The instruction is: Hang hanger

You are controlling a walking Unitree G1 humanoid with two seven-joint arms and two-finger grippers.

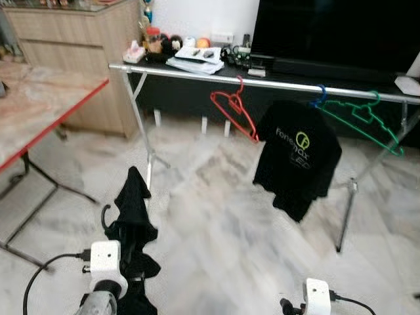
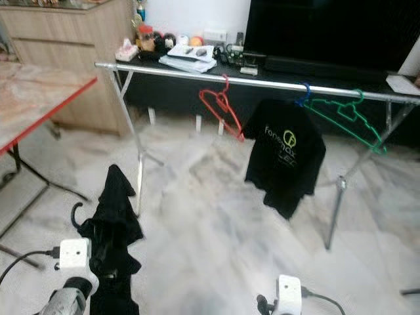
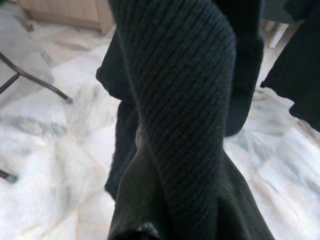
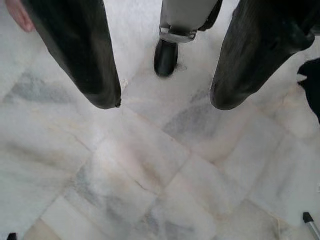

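A black garment (image 1: 134,209) on a dark hanger stands up from my left gripper (image 1: 130,264) at the lower left; the hanger's hook (image 1: 104,214) curls out on its left side. The gripper is shut on it, and ribbed black cloth (image 3: 175,100) drapes over its fingers in the left wrist view. Further ahead runs a silver clothes rail (image 1: 197,75). On it hang a red hanger (image 1: 233,113), a blue hanger (image 1: 319,97) carrying a black printed T-shirt (image 1: 298,157), and a bare green hanger (image 1: 365,119). My right gripper (image 4: 166,104) hangs low and open over the marble floor.
A red-edged marble table (image 1: 39,111) stands to the left, a wooden cabinet (image 1: 79,39) behind it. Beyond the rail is a dark console (image 1: 197,62) with clutter and a TV (image 1: 328,26). The rack's legs (image 1: 346,216) splay onto the floor. A black foot (image 4: 166,57) is near my right gripper.
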